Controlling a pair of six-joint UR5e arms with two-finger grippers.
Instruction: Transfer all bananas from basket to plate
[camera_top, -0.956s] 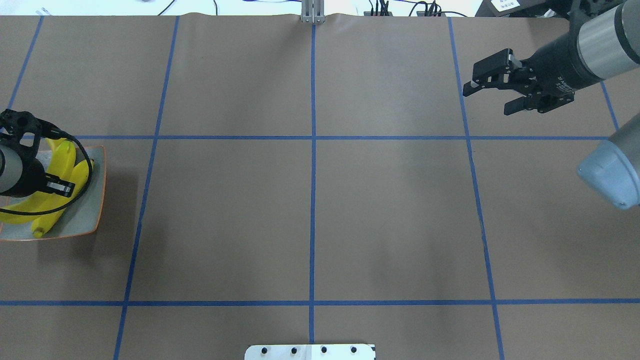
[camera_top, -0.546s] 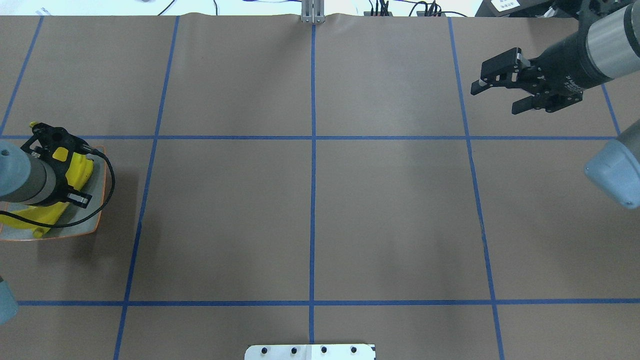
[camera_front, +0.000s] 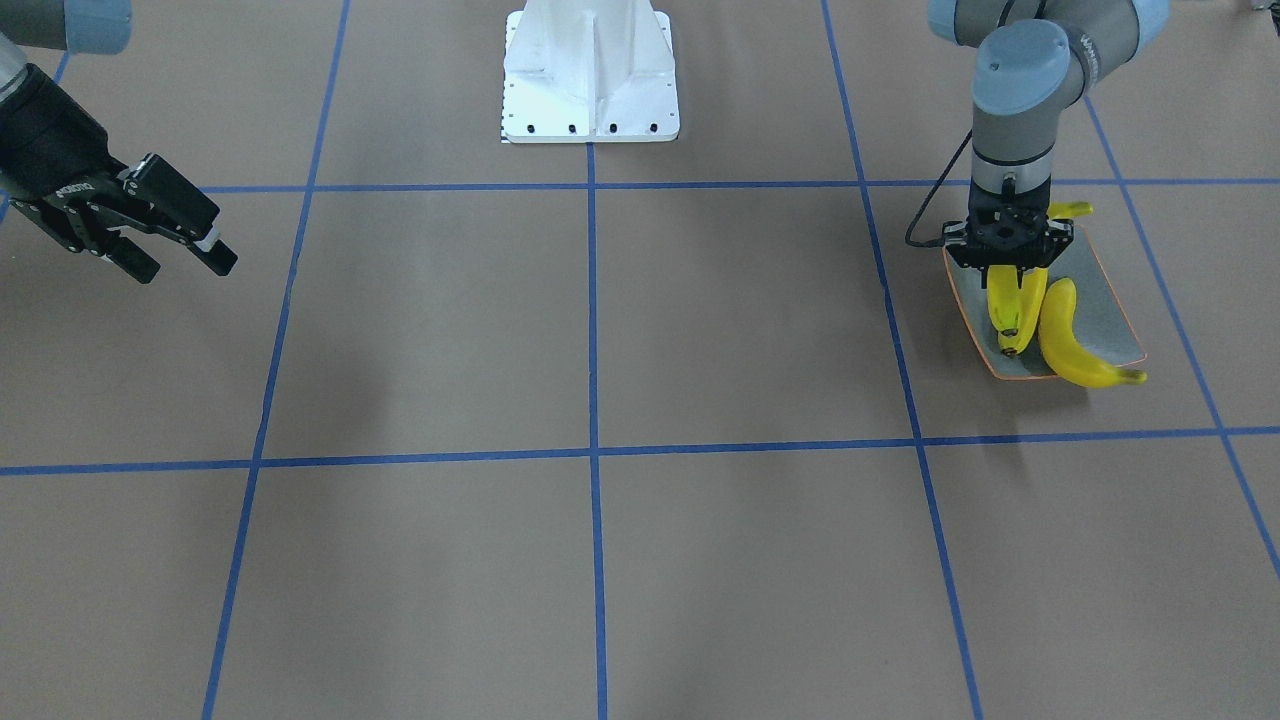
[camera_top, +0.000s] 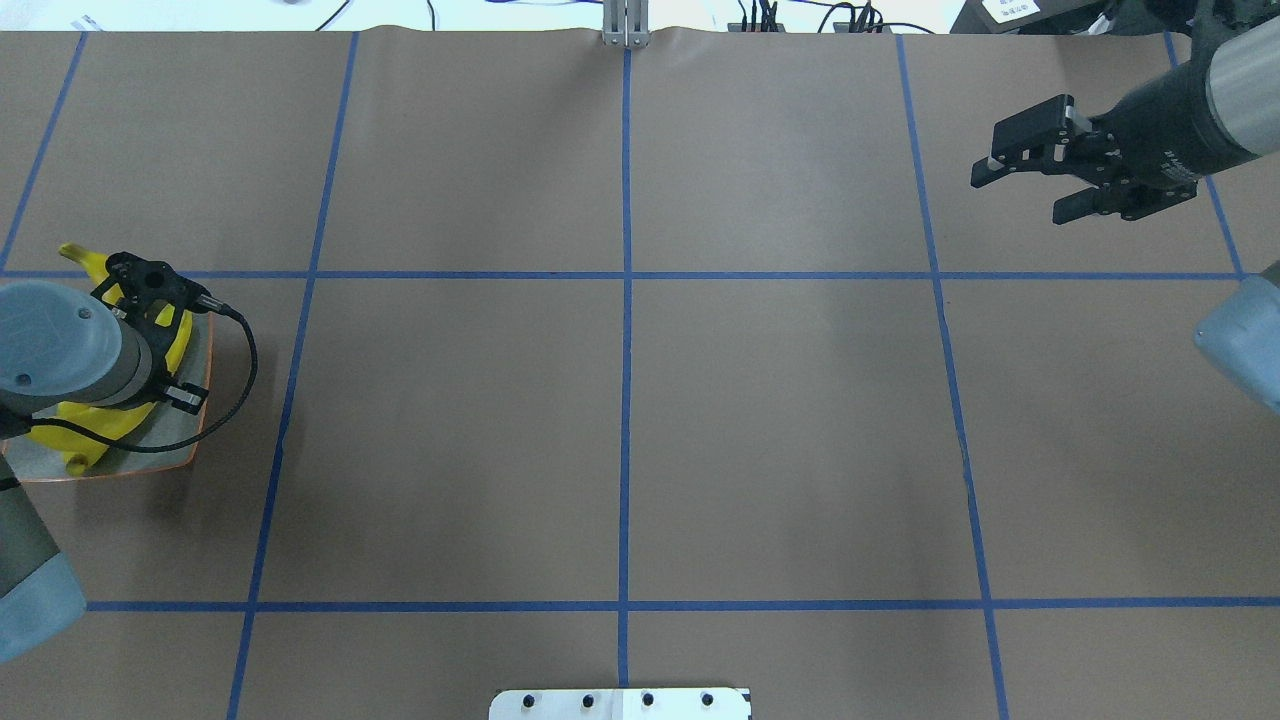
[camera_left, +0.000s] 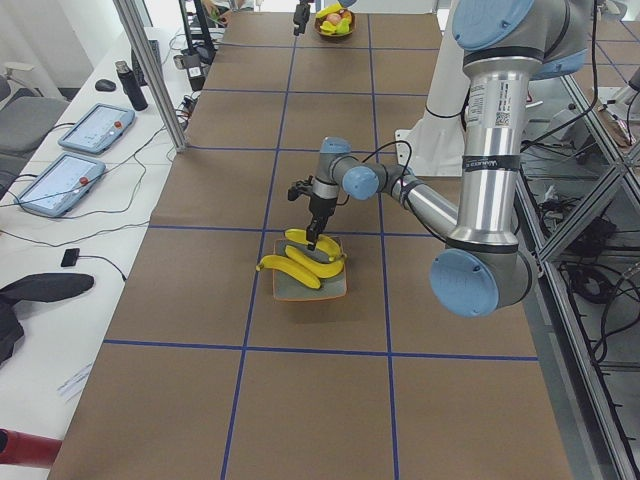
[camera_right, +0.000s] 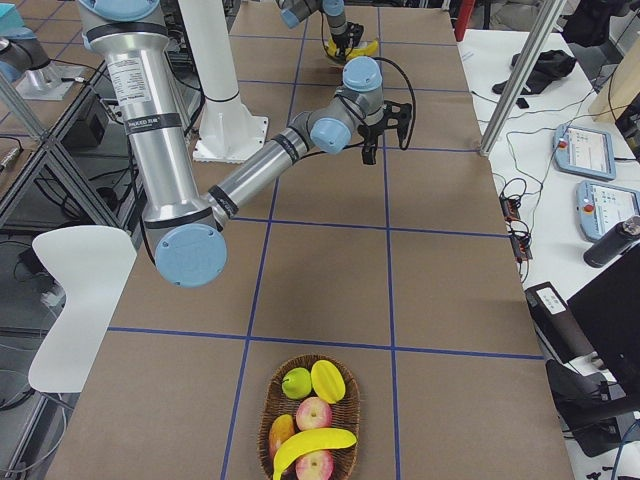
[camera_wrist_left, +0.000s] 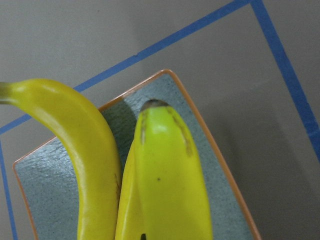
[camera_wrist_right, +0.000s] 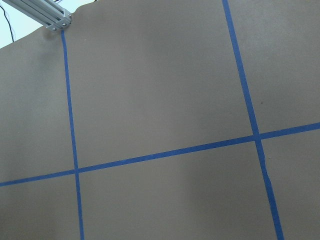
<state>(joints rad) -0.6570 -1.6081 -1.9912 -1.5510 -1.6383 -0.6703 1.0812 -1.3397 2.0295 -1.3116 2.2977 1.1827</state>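
The grey-green plate with an orange rim lies at the table's left end. Two yellow bananas rest on it: a middle one and an outer one overhanging the rim. My left gripper points straight down just over the middle banana and holds a third one. The left wrist view shows the held banana in front of two on the plate. My right gripper hangs open and empty above the table's far right. The basket at the right end holds one banana.
The basket also holds apples and other fruit. The robot's white base stands at the middle of its table edge. A metal post rises at the far edge. Tablets and cables lie beside the table.
My left wrist has come down toward the plate, while the bananas on it have stayed put. My right gripper has drawn back to the right, still open.
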